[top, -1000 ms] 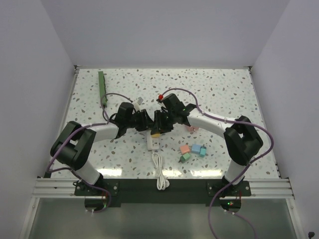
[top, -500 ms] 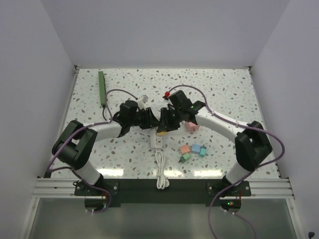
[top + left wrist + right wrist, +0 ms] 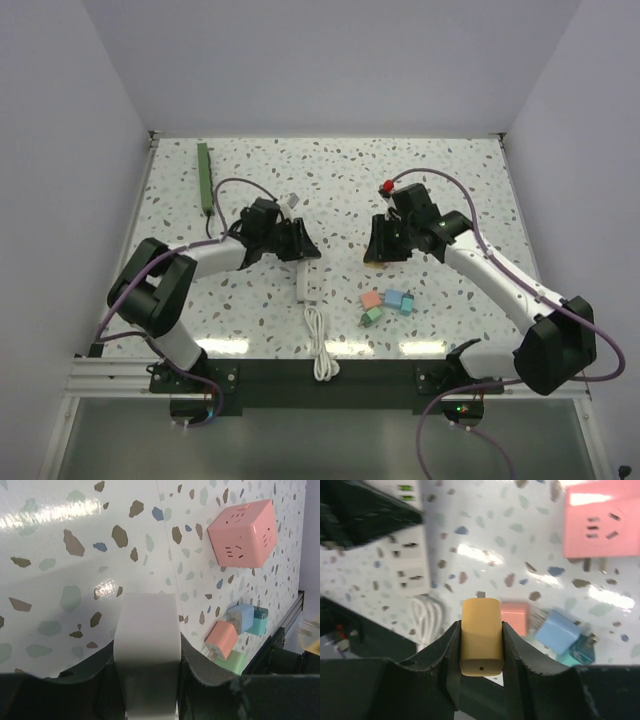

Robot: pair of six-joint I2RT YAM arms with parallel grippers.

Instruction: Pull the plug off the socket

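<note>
One yellow plug [image 3: 480, 640] sits pinched in the right pincer [image 3: 481, 626], apart from the one white socket strip [image 3: 147, 625] at its 9 o'clock. The left pincer [image 3: 146, 652] pinches that strip. Four loose adapters [image 3: 393, 298] lie on the worktop [image 3: 450, 170].

Overhead view from behind, close downward wrist views, sharing socket strip [image 3: 147, 645]

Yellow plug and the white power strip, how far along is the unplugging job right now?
Done, it seems: the yellow rectangular plug is out of the white power strip and well apart from it in the top view. In hand: the right gripper is shut on the plug, and the left gripper clamps the strip's end. Left: probably only setting the plug down and letting go of both.
</note>
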